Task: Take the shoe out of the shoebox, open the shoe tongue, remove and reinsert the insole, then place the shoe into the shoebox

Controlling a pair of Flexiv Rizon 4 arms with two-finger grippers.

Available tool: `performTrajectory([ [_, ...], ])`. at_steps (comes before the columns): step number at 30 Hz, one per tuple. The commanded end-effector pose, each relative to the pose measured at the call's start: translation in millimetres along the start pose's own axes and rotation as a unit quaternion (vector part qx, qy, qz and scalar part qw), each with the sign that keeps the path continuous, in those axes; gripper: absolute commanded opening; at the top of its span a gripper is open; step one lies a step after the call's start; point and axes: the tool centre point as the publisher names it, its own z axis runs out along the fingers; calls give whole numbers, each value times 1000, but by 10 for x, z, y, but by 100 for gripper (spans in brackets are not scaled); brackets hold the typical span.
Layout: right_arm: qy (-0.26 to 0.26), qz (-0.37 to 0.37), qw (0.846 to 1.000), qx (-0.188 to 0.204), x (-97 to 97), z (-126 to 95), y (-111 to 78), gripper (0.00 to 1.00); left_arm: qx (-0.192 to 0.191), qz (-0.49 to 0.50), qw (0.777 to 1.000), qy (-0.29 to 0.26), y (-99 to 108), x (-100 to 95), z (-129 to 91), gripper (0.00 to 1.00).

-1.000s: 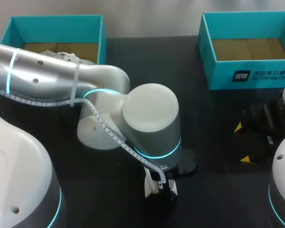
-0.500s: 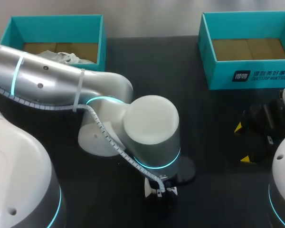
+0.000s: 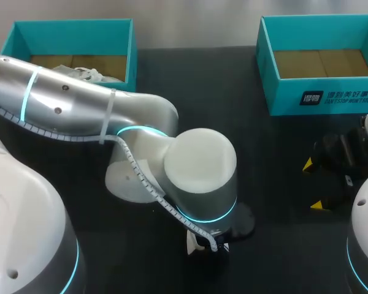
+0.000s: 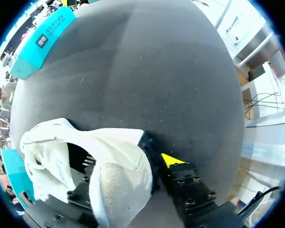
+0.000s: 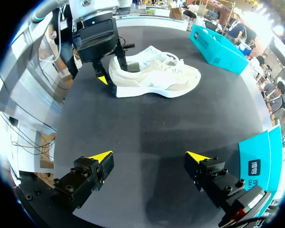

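- In the upper left of the head view, the left shoebox [image 3: 130,52] is standing open. Something white is lying in it, half hidden by our left arm, and we cannot tell what it is.
- In the lower middle, our left gripper [image 5: 111,71] is pinching the heel of the shoe [image 5: 156,76]. One finger is sitting inside the collar and the other against the back of the heel, so we are judging it closed on the shoe.
- The shoe is resting sole-down on the tabletop [image 5: 147,123], well apart from both boxes, so we are counting the taking-out as done.
- No insole is lying loose beside the shoe. Whether the tongue and insole steps are finished we cannot tell.
- At the right edge, our right gripper [image 5: 149,156] is hovering wide open and empty, pointing at the shoe from a distance.
- In the upper right, the right shoebox [image 3: 319,101] is standing open. Putting the shoe back in a box is, as we are judging it, not yet done.
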Motion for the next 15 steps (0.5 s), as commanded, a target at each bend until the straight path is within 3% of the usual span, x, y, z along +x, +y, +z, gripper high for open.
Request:
performTrajectory([
  [1,-1,0,1000,2,12,1,7,100,-3,-2,1000,-1,-16,17,-4,0],
  [9,-1,0,1000,2,12,1,7,100,-2,-5,1000,2,4,22,-39,0],
  [15,-1,0,1000,2,12,1,7,100,0,-7,1000,13,69,-58,-201,0],
])
